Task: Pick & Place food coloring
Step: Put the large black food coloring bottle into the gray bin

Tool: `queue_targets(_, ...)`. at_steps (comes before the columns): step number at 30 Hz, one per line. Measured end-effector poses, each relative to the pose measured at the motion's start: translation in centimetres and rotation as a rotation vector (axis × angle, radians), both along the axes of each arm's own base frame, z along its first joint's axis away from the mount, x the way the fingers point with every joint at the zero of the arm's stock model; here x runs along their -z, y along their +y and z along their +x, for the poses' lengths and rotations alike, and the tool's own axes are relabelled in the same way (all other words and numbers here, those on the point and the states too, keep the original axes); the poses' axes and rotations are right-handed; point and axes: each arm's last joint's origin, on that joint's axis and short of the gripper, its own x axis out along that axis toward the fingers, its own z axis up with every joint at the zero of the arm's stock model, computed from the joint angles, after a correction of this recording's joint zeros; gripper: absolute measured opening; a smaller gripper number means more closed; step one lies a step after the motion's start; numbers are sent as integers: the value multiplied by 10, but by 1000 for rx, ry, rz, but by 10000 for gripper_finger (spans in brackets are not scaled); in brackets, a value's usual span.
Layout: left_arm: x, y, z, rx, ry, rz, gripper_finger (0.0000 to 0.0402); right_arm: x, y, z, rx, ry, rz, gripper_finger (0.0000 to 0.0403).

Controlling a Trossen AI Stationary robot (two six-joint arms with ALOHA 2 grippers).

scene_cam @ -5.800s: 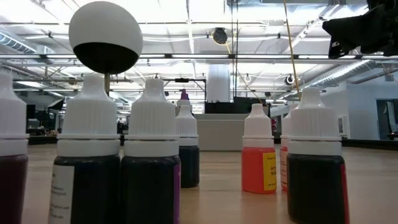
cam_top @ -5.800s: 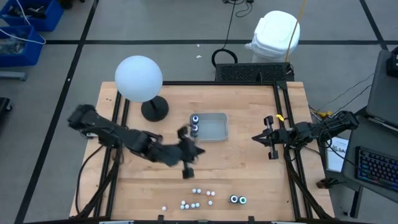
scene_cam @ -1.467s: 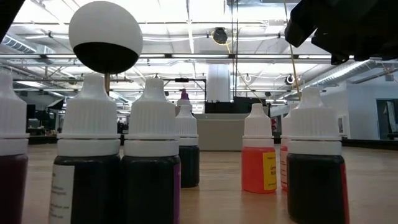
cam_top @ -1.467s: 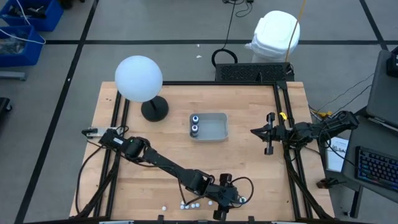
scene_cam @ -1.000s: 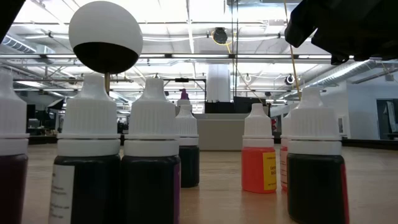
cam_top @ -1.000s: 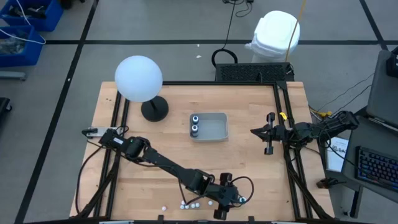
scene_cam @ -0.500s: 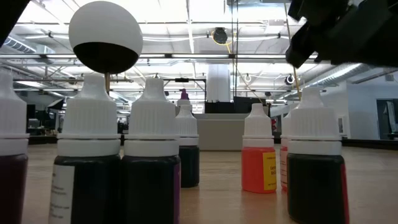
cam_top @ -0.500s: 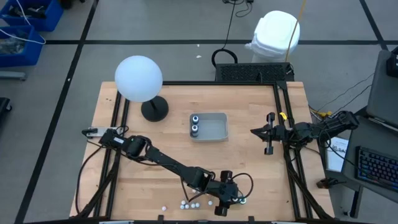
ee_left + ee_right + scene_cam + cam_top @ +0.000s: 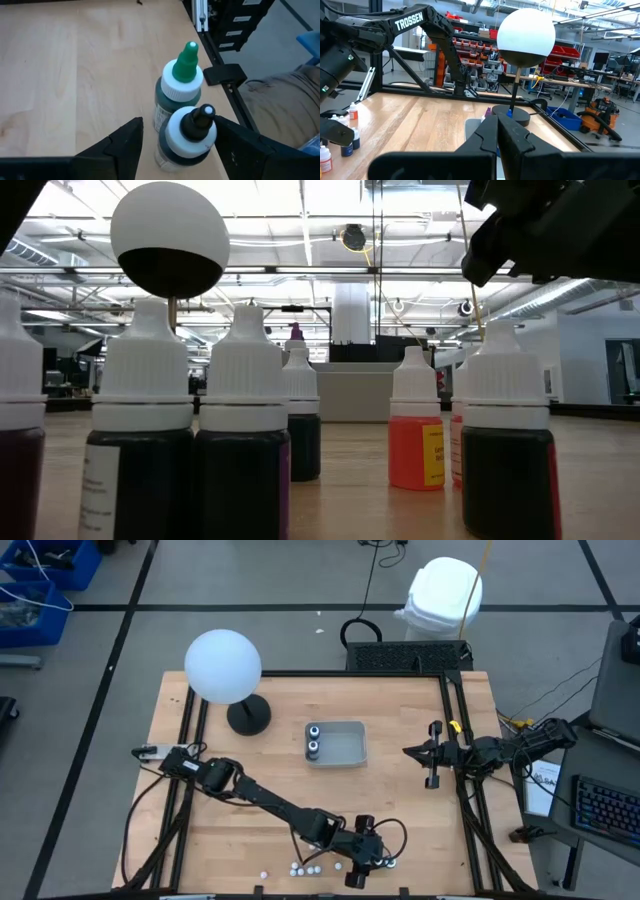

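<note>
— Where is the left hand (image 9: pixel 372 858)?

— Low at the near edge of the bench (image 9: pixel 250 790), reached out over the two larger bottles; from its wrist the fingers (image 9: pixel 125 145) stand apart on either side of the black-tipped bottle (image 9: pixel 187 135), not pressed to it; the green-tipped bottle (image 9: pixel 179 92) stands just behind, touching or nearly touching it.

— And the rest of the food coloring?

— The small white-capped bottles (image 9: pixel 305 867) sit in a loose cluster just beside that hand, on its left; two dark jars (image 9: pixel 313 739) stand in the left end of the grey tray (image 9: pixel 342 745) at mid-bench, well apart from the cluster.

— The right hand (image 9: pixel 431 755)?

— Pinched fully together, holding nothing; it hangs at the bench's right side, away from the tray; the white globe lamp (image 9: pixel 224 667) stands at the far left corner.
</note>
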Motion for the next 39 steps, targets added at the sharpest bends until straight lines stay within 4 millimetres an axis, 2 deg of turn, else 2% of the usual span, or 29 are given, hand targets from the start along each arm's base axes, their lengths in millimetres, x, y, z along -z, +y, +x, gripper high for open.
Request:
queue_targets(8,-1,0,0,4,-3,-4,130,0,0,0,0,1,-4,0)
queue_targets(15,-1,-1,-1,50,-3,16,124,1,0,0,0,9,-6,0)
queue_targets(17,-7,0,-5,54,18,38,124,1,0,0,0,9,-6,0)
queue_targets(20,-17,2,-11,14,35,88,127,1,0,0,1,11,-7,0)
queue_targets(27,-64,4,-34,-56,2,221,125,1,0,0,1,15,-14,0)
queue_targets(35,-108,6,-61,-89,-33,331,125,1,0,0,1,16,-16,0)
queue_targets(39,-120,6,-69,-129,-45,347,125,2,0,0,1,17,-16,0)
